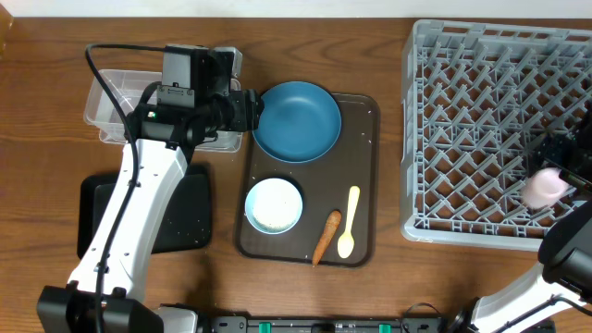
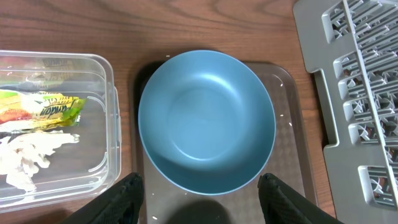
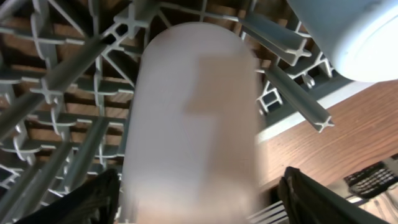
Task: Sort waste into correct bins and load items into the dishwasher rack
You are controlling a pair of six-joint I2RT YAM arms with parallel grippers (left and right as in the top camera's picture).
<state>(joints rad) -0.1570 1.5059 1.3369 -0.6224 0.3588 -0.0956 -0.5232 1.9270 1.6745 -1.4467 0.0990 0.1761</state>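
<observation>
Bare wooden table point(image 1: 391, 139) is left open between the brown rectangular tray point(image 1: 361, 166) and the grey plastic lattice rack point(image 1: 462, 111), whose near right corner is occupied by a pale pink cup point(image 1: 544, 187), apparently lying sideways.

1. Overhead: straight down on the whole table point(image 1: 370, 46).
2. Left wrist: close above the blue plate point(image 2: 206, 121), shared with overhead.
3. Right wrist: tight against the pink cup point(image 3: 193, 118), also seen overhead.

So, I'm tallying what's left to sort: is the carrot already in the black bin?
No, the carrot lies on the brown tray, right beside the spoon.
</observation>
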